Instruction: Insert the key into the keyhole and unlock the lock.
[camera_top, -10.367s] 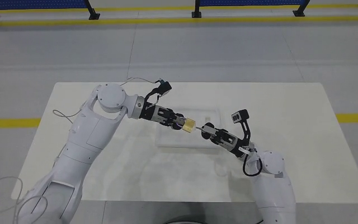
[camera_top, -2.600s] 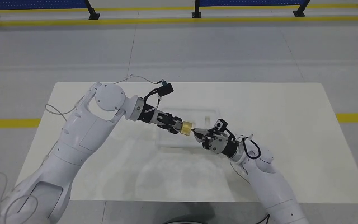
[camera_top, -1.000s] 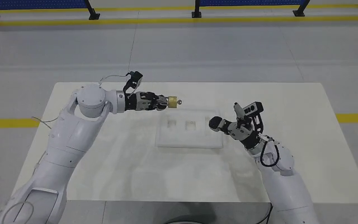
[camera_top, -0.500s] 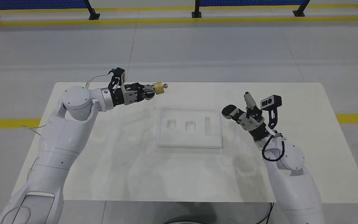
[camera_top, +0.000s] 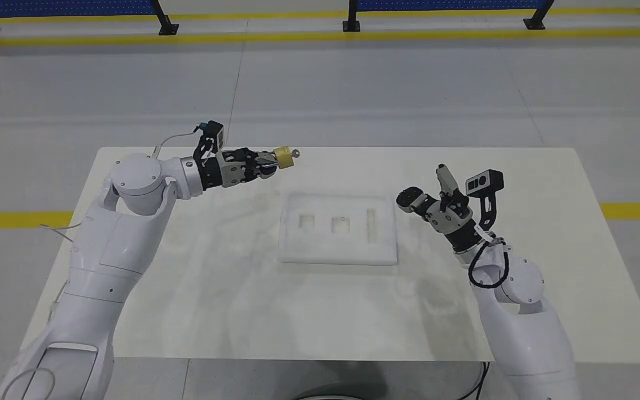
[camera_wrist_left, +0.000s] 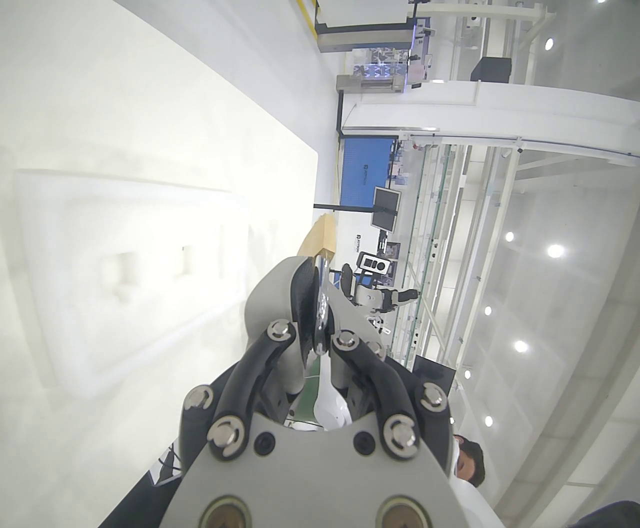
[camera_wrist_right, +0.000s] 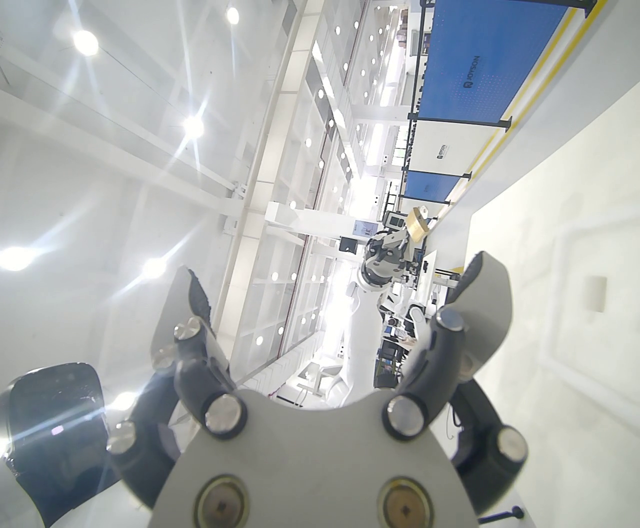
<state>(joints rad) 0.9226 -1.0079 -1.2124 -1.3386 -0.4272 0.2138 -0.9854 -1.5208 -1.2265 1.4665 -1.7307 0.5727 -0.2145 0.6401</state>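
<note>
While gripping the small brass padlock (camera_top: 284, 155) in the left pincer (camera_top: 272, 158) at far left, with right pincer (camera_top: 422, 187) splayed, empty: seemingly past unlocking; next, set padlock down gently.

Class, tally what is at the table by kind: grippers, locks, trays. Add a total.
Grippers: 2, left gripper and right gripper
Locks: 1, the padlock
Trays: 1, the foam tray
Total: 4

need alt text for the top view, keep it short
From above: the left gripper holds a brass padlock over the far side of the white table. The right gripper, jaws open and empty, is raised beside a white foam tray lying mid-table.
</note>
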